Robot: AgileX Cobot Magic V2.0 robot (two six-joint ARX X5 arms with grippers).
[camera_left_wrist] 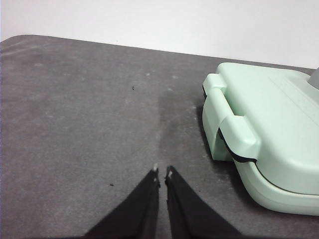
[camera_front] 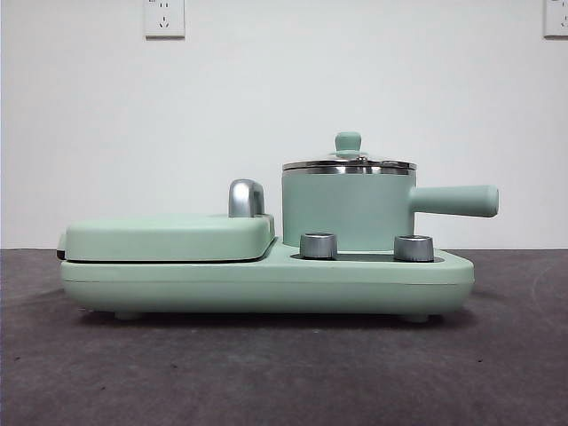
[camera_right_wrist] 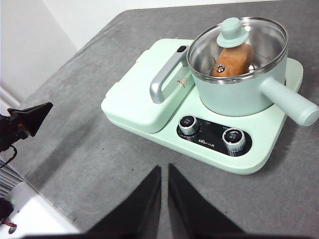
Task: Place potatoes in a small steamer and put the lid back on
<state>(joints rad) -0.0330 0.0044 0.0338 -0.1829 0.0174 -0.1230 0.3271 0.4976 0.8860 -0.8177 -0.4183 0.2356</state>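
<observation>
The mint-green small steamer (camera_front: 346,213) (camera_right_wrist: 234,97) stands on the right half of the cooker base, its straight handle (camera_front: 457,201) pointing right. The lid (camera_front: 349,163) (camera_right_wrist: 232,31) sits flat on the steel rim, and its centre is see-through. Through it, in the right wrist view, an orange-brown potato (camera_right_wrist: 233,59) lies inside the pot. My right gripper (camera_right_wrist: 164,169) hovers shut and empty over the table, in front of the cooker's dials. My left gripper (camera_left_wrist: 162,172) is shut and empty above bare table, beside the cooker's grill end.
The mint-green cooker base (camera_front: 266,282) carries a closed flat grill cover (camera_front: 169,235) (camera_left_wrist: 279,124) with a steel handle (camera_front: 246,197) and two dials (camera_front: 319,245) (camera_front: 414,248). A dark grey mat (camera_front: 266,373) covers the table. A white wall stands behind.
</observation>
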